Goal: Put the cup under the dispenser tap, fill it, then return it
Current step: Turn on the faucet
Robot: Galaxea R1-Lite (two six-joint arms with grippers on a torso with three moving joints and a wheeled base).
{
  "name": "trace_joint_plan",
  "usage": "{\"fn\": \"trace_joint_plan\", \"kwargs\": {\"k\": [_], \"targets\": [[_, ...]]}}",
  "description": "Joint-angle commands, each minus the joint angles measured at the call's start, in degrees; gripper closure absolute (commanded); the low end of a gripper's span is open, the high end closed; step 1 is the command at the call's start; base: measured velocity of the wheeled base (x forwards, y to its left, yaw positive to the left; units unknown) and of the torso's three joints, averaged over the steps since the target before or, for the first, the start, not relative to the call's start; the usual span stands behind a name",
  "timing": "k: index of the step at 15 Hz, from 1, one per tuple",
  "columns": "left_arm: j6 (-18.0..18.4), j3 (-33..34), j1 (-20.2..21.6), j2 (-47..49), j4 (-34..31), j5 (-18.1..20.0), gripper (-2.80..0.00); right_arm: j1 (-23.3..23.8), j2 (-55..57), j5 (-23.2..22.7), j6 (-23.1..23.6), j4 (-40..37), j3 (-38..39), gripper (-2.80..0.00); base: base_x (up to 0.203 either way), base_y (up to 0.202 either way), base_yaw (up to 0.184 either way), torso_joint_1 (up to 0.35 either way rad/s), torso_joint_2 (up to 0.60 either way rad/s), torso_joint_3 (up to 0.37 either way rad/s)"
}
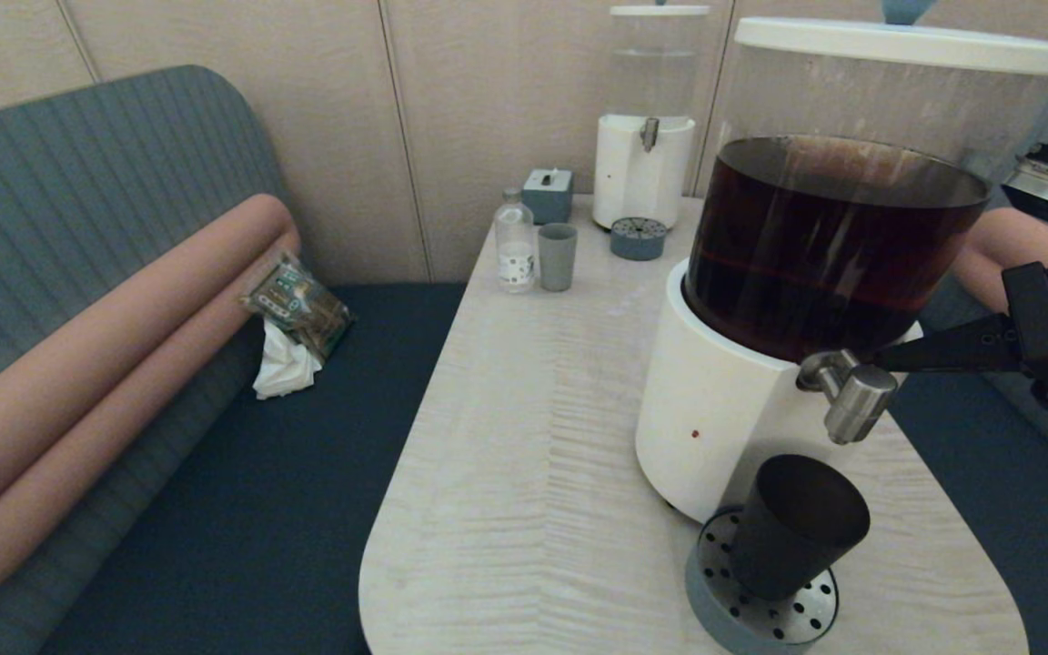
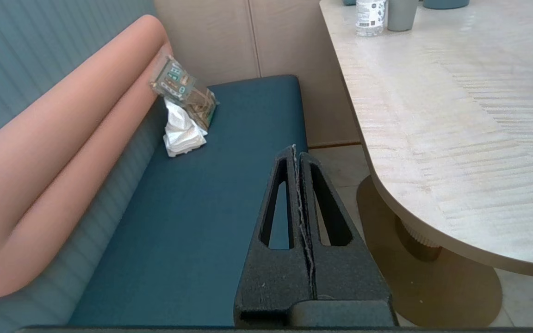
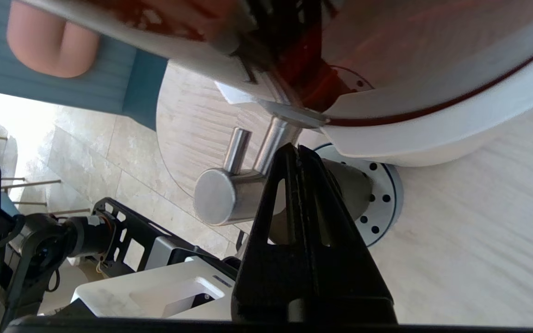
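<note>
The right hand [image 1: 888, 357] reaches in from the table's right edge with its fingers pressed together, holding nothing, its tip at the back of the dispenser tap [image 1: 851, 393], where the steel spigot leaves the white base of the dark-liquid dispenser [image 1: 724, 400]; whether it actually touches the lever I cannot tell. The black cup [image 1: 792, 526] stands on the perforated drip tray [image 1: 742, 619] near the table's front right corner, directly below the tap's outlet and so below and just in front of the hand, well clear of its fingers. The step in hand looks like working the tap to fill the cup. The risks follow from that: a closed hand pushing on a rounded steel lever may slide off it, and a hard sideways push could shift the whole dispenser on the table, moving the outlet off the cup's mouth so liquid lands on the tray or the table. Holding the tap open too long would overflow the cup. The left hand [image 2: 300, 185], closed and empty, is parked off the table's left edge above the bench seat [image 2: 192, 208].
</note>
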State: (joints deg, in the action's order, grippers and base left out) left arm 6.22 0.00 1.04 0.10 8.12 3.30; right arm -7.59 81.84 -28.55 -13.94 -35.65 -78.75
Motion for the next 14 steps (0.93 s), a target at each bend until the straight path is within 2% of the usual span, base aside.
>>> {"fn": "trace_joint_plan", "kwargs": {"k": [1,4,14], "targets": [[0.02,2.29,0.02,0.08,0.05,0.04,0.00,-0.22,-0.71,-0.44,-0.03,0.38,0.70,0.00,0.000,0.000,0.000,0.000,0.00,0.000],[0.02,2.29,0.02,0.08,0.05,0.04,0.00,-0.23,-1.42,-2.90,1.17,0.49,1.40,0.00,0.000,0.000,0.000,0.000,0.00,0.000],[0.02,2.29,0.02,0.08,0.05,0.04,0.00,-0.14,-3.87,-4.48,5.03,3.92,7.47,0.00,0.000,0.000,0.000,0.000,0.00,0.000]]}}
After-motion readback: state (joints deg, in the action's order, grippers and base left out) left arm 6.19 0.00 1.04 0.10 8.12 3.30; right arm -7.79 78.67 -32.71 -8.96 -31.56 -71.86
